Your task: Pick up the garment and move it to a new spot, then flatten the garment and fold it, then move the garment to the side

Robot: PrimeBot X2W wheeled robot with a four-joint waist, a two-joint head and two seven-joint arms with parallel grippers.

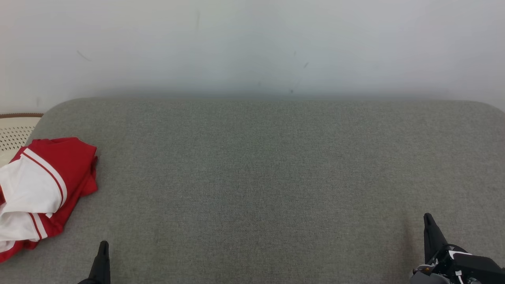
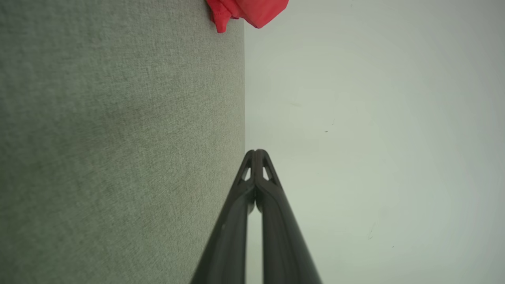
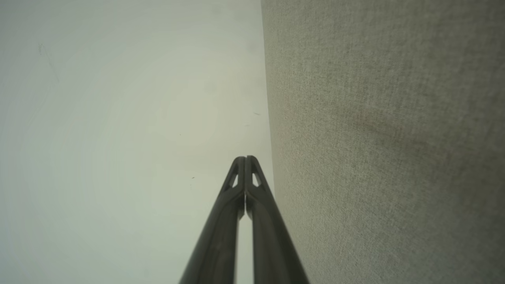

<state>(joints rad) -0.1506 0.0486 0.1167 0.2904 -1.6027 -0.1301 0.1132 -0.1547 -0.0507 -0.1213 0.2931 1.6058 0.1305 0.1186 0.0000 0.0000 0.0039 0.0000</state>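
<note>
While both arms sit low at the near edge of the grey upholstered cushion (image 1: 276,177), the red-and-white garment (image 1: 43,189) lies at the cushion's far left end, close to the rounded corner, with part of it running off the left side of the head view. It is a doubled-over bundle, white panel and red stripes on top, red cloth under it, with rumpled edges rather than a crisp flat rectangle. So where does the task stand? Hard to call: the garment is at the side, which fits the last step, yet the loose shape could just as well be a heap waiting for the first pick-up. On looks alone, a tidy flatten-and-fold is not convincingly shown, and nothing is in either gripper.

Now the pose. The left gripper (image 1: 103,244) pokes up at the lower left, near the garment's near edge but apart from it. In its wrist view the two dark fingers meet at the tips, closed on nothing, aimed along the line where the cushion meets the pale wall (image 1: 252,47), with a red corner of cloth at the top edge. The right gripper (image 1: 428,217) rests at the lower right, well apart from the garment, likewise pinched together and empty, wrist rolled so the cushion runs down one side of its view
</note>
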